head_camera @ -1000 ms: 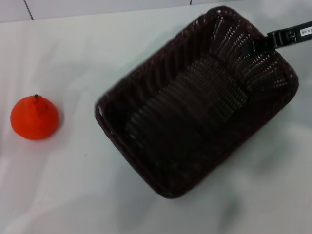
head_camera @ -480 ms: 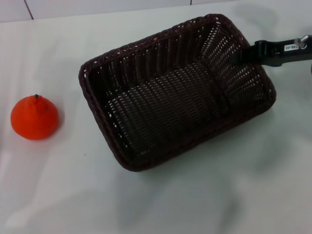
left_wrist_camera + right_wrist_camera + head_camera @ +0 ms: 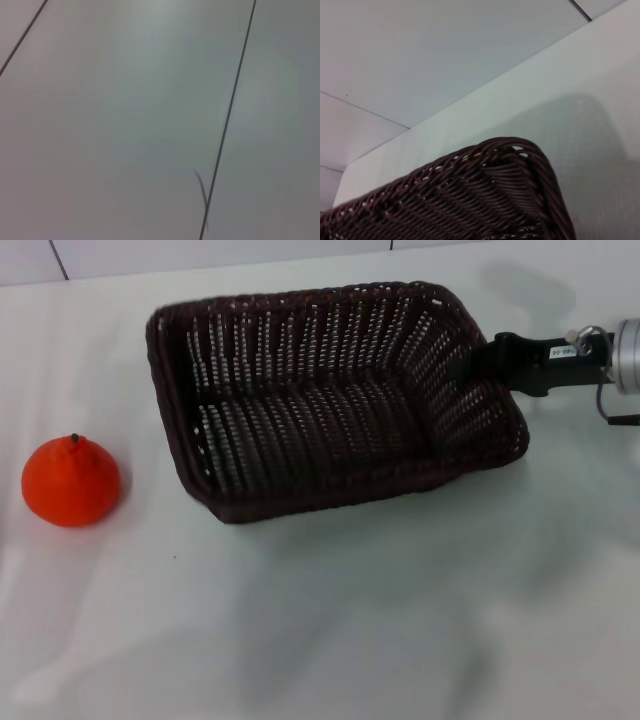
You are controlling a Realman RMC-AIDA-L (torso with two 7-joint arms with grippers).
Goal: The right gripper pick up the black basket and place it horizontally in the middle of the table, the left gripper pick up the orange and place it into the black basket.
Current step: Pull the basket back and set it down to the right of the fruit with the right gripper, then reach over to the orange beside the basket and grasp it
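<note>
The black basket is in the middle-right of the head view, its long side running left to right, empty and tilted. My right gripper reaches in from the right and is shut on the basket's right rim. The right wrist view shows a corner of the braided rim close up. The orange stands on the white table at the left, apart from the basket. My left gripper is out of view; the left wrist view shows only a pale surface with dark seams.
A blurred shadow lies on the table in front of the basket. The table's far edge meets a pale tiled wall behind.
The right gripper has swung the basket from a diagonal to a left-to-right lie, its near end moving far-left, and the gripper has shifted left. The orange has not moved.
</note>
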